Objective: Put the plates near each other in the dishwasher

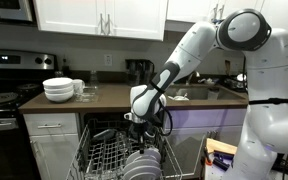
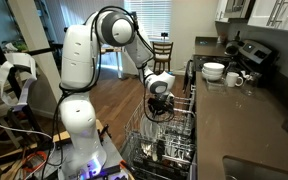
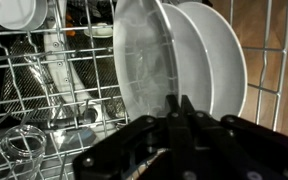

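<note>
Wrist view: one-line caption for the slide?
Several plates stand upright side by side in the dishwasher rack, shut gripper low in front.

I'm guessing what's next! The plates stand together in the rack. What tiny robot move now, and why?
Probably open the gripper to let go of the front plate. The plates stand upright side by side, and the shut jaws sit at the rim of the front plate and still pinch it.

White cabinets point(image 1: 99, 18), brown countertop point(image 1: 114, 96), wooden floor point(image 2: 119, 98)
</note>
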You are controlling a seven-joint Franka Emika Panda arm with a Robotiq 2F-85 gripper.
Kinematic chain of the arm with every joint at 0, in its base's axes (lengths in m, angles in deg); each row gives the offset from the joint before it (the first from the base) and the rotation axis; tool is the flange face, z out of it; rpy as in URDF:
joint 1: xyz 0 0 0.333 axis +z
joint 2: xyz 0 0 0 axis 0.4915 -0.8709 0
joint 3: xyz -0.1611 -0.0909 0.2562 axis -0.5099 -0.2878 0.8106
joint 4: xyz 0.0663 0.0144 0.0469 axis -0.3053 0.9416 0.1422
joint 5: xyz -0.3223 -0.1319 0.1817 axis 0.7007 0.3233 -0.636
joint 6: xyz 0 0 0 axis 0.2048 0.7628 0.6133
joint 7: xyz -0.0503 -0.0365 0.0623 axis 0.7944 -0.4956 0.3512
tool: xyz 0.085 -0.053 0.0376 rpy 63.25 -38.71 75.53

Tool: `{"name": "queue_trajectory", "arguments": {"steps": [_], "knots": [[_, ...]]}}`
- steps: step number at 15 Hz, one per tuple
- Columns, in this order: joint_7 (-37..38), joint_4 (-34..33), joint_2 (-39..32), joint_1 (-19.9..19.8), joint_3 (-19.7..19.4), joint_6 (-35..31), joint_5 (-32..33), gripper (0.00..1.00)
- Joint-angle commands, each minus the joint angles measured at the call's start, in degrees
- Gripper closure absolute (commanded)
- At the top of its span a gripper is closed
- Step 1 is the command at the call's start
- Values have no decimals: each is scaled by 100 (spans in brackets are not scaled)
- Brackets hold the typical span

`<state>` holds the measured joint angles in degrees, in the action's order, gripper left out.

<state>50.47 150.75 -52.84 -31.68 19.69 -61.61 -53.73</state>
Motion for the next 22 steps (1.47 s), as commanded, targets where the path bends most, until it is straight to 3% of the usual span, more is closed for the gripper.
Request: {"name": "queue_trajectory", "arguments": {"steps": [1,22], "knots": [[383,-47,252,56,191,300,-36,99],[182,-155,20,-32,288,-8,-233,99]]}}
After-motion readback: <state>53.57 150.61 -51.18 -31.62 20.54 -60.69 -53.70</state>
